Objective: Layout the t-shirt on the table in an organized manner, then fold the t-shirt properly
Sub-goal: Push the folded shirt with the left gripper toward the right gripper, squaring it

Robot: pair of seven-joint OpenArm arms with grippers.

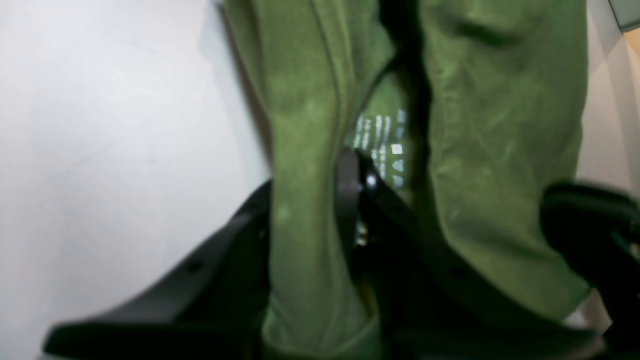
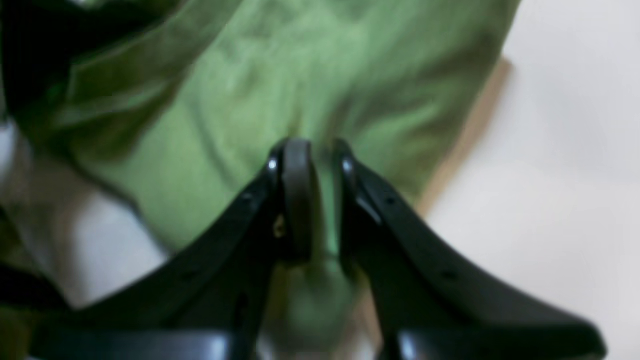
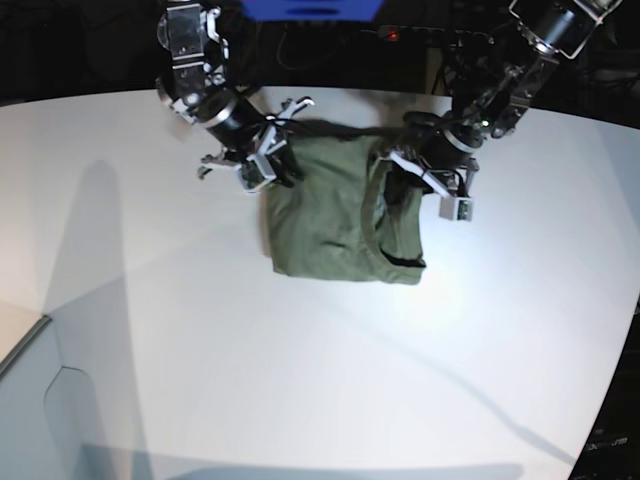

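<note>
Folding is the step you are in, by my reading, not spreading: the t-shirt [image 3: 330, 215] is bunched into a short, roughly square bundle with its neckline curling along one side, and its upper edge is strung taut between your two claws.

The left gripper [image 1: 357, 170] is clenched on a fold of the shirt right at the printed neck label [image 1: 382, 142]; the cloth runs down between its jaws. The right gripper [image 2: 315, 160] is likewise pinched on a ridge of green cloth at the opposite upper corner of the shirt, with fabric showing in the narrow gap.

Your next move probably calls for laying the folded body down flat, so sleeves and hem stay tucked into the bundle. Mind that the grip by the label may be on more than one layer; I cannot tell.

Around the shirt, the table [image 3: 200, 340] is plain, smooth white on every side. Beyond the shirt's far edge the room is dark, with a blue object [image 3: 310, 8] just above the table's rim.
</note>
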